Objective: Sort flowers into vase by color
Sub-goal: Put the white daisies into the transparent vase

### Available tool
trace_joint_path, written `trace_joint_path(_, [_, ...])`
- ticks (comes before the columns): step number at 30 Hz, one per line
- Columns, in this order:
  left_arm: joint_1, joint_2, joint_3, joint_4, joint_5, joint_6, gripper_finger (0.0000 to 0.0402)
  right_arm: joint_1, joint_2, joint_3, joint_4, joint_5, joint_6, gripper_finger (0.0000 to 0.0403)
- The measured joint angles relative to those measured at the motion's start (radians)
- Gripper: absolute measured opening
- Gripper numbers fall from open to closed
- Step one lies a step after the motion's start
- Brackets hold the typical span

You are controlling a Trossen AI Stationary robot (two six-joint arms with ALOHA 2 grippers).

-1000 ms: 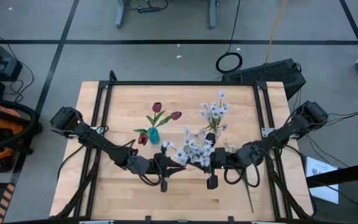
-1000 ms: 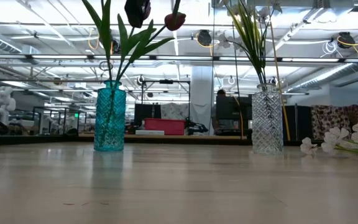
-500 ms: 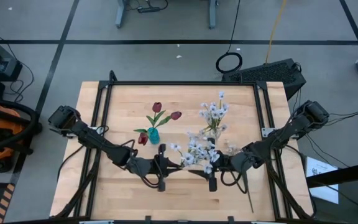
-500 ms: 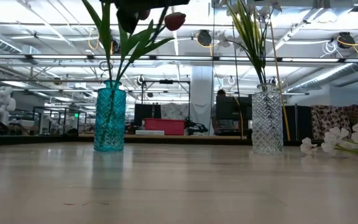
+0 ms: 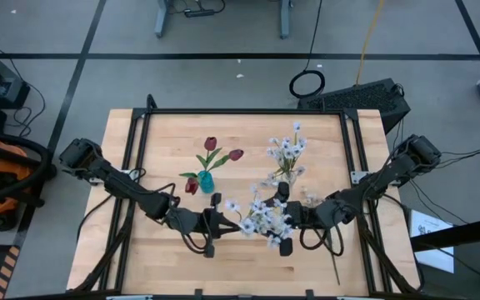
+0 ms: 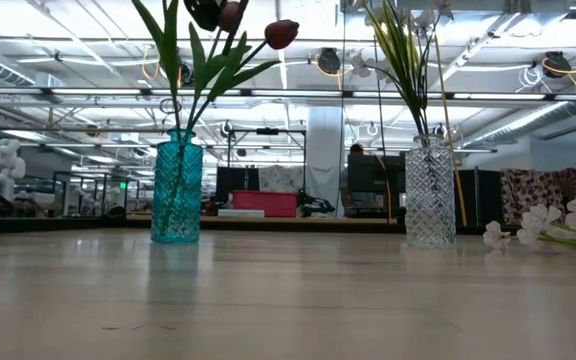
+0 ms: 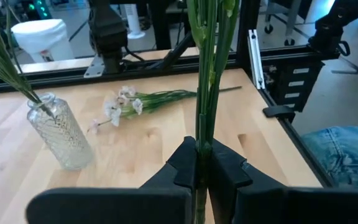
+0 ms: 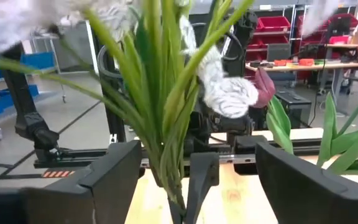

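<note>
A spray of white flowers (image 5: 261,218) hangs over the table's middle, near its front, between the two arms. My left gripper (image 5: 223,224) is shut on its green stems (image 7: 202,93). My right gripper (image 5: 278,223) faces it from the right, open, with the leaves and stems (image 8: 166,118) between its spread fingers (image 8: 114,180), touching neither. A blue vase (image 5: 206,181) holds red flowers (image 5: 211,143). A clear vase (image 5: 285,177) holds white flowers (image 5: 287,147). Another white flower (image 5: 311,198) lies flat on the table at the right. My left gripper pinches the bundle of green stems (image 7: 202,152) between its two fingers, low on the stems. The fingers come level from the table's left and lie across the stems. The spray is lifted clear of the table, its blossoms past the fingers toward my right gripper.
The two vases stand side by side behind the grippers, the blue one (image 6: 177,186) left, the clear one (image 6: 430,190) right. The lying flower's long stem (image 5: 333,262) reaches to the near right edge. A black frame (image 5: 240,112) borders the table.
My right gripper has opened wide and let go of the white spray. My left gripper, still shut on the stems, has drawn a little toward the table's left, and the spray has come somewhat toward the near edge.
</note>
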Motion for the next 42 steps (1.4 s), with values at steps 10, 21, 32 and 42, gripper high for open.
trace_joint_path(10, [0.002,0.0,0.0,0.01,0.003,0.044,0.0024,-0.002,0.008,0.0,0.006,-0.102,-0.013,0.0332])
trace_joint_path(21, [0.026,0.0,0.0,0.014,0.09,0.06,0.0024,-0.031,0.008,0.0,0.045,-0.144,-0.027,0.0346])
trace_joint_path(32, [0.06,0.0,0.0,0.014,0.144,0.06,0.0024,-0.043,0.008,0.0,0.096,-0.239,-0.092,0.0341])
trace_joint_path(42, [0.087,0.001,0.0,0.067,0.168,0.066,0.0024,-0.075,0.056,0.0,0.146,-0.235,-0.111,0.0287])
